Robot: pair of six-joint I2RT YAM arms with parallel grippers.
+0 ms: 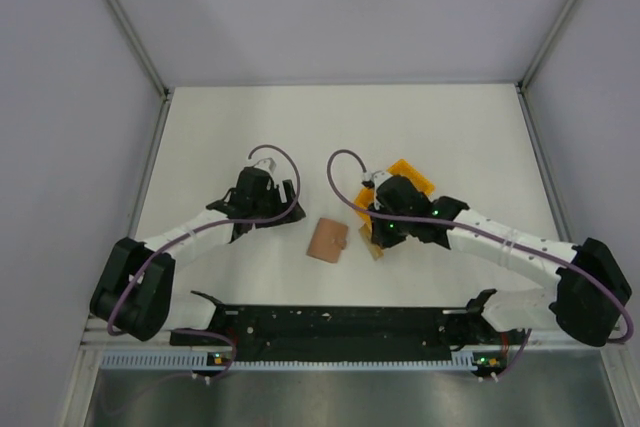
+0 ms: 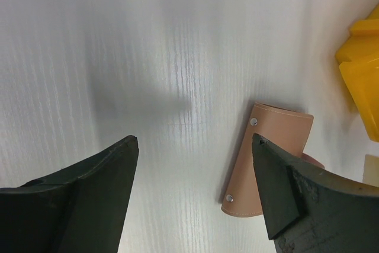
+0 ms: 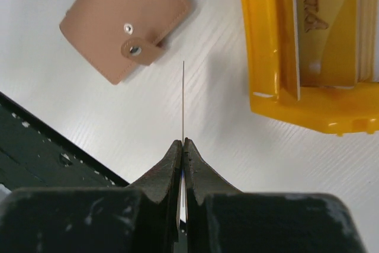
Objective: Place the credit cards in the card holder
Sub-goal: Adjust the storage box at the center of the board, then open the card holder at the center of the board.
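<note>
The tan card holder (image 1: pixel 328 240) lies closed on the white table between the arms, its snap strap unfastened in the right wrist view (image 3: pixel 124 22). My right gripper (image 3: pixel 183 143) is shut on one thin credit card (image 3: pixel 183 99), seen edge-on and held above the table to the right of the holder. In the top view this gripper (image 1: pixel 378 232) hangs by the near corner of the yellow tray. More cards (image 3: pixel 320 22) stand in that tray. My left gripper (image 2: pixel 195 140) is open and empty above bare table, with the holder (image 2: pixel 272 158) by its right finger.
The yellow tray (image 1: pixel 400 187) with raised walls sits behind the right gripper and shows in the right wrist view (image 3: pixel 266 45) and the left wrist view (image 2: pixel 361 81). A black rail (image 1: pixel 340 322) runs along the table's near edge. Grey walls enclose the table.
</note>
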